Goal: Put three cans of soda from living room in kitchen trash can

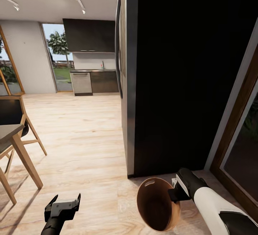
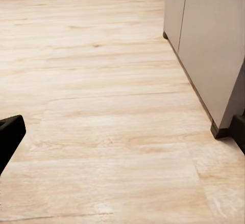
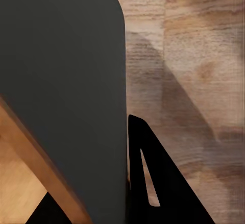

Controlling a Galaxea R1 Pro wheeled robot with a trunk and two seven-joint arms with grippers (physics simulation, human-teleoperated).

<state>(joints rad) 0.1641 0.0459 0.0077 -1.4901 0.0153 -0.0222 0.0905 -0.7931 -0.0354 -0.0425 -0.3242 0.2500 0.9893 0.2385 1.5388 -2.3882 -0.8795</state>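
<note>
Wooden floor (image 1: 82,138) of an open room, seen from above. Bin (image 1: 157,203) held tipped at the right gripper (image 1: 175,192), brown inside facing up, oval handle cut-out near the far rim. Right jaws closed on the bin's rim, one finger (image 3: 153,183) outside the wall in the right wrist view, floor beneath. No cans visible inside the bin. Just beyond the bin, a tall black cabinet (image 1: 186,74) rising out of view, its base close to the bin's far edge. Right of the bin, a wood-framed window (image 1: 240,138). Left gripper (image 1: 62,206) hanging low over the floor, well left of the bin, jaws spread apart and holding nothing; one dark fingertip (image 2: 9,132) at the edge of the left wrist view. Further left of the bin, a wooden table (image 1: 14,145) and chair (image 1: 18,117). Far beyond the bin, the kitchen (image 1: 91,67): dark upper and lower cabinets, steel dishwasher (image 1: 81,83), white wall, track lights on the ceiling.
</note>
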